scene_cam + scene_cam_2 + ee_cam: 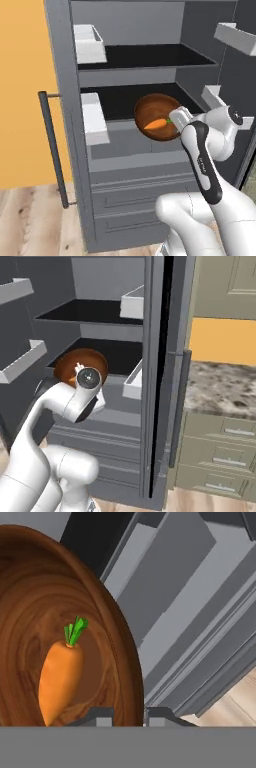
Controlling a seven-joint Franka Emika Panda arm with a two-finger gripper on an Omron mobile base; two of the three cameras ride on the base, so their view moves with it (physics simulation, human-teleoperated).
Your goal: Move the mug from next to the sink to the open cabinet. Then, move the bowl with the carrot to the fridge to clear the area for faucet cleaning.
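In front of the open fridge (pixel 150 30), the claw (pixel 178 118) holds the wooden bowl (pixel 150 112) by its rim, up off the shelves. In the left base view the claw sits at the bowl's right edge, with the bowl reaching out leftward from it toward the fridge's inside, level with the lower dark shelf (pixel 120 100). The bowl is tipped so that its hollow faces the camera, and the carrot (pixel 155 124) lies inside it, its green top pointing toward the claw.

In the hand view the two fingertips (pixel 102 716) stand narrow, one on each side of the bowl's rim (pixel 131 662), closed on it. The carrot (pixel 61 676) lies just left of the fingertips, inside the bowl, its green top pointing up in the picture.

From the right base view the bowl (pixel 70 366) shows partly behind the wrist, in front of the lower shelf, with white door bins (pixel 20 363) to the left. The fridge door (pixel 65 125) stands open at the left of the left base view, its black bar handle (pixel 52 150) on the outer side.
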